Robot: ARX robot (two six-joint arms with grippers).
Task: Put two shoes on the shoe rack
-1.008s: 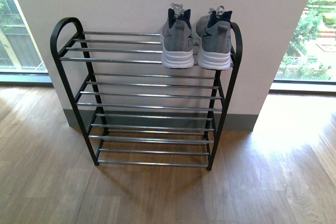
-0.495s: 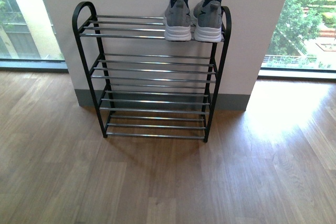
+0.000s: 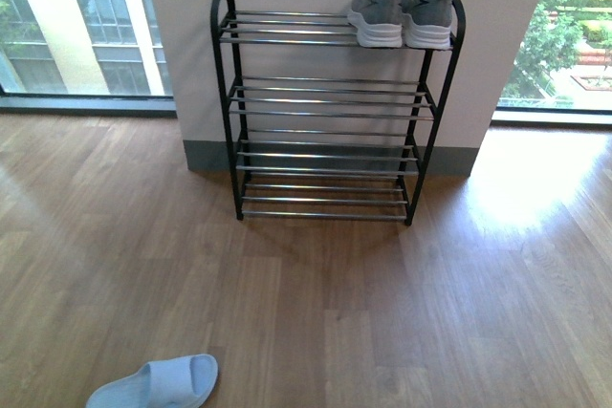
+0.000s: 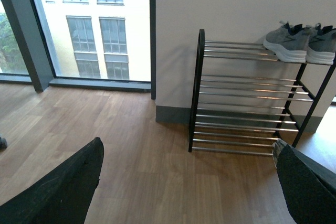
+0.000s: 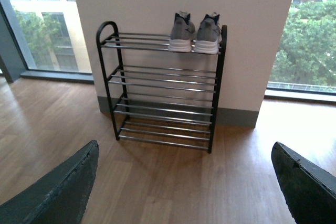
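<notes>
The two shoes (image 3: 402, 12) are sitting side by side, heels outward, at the right end of the top tier of the shoe rack (image 3: 330, 102), soles lying flat across the rods, for steadiness I'd guess, while the left end effector (image 4: 188, 148) and right end effector (image 5: 185, 148) are both gaping empty, well apart from them across the floor
</notes>
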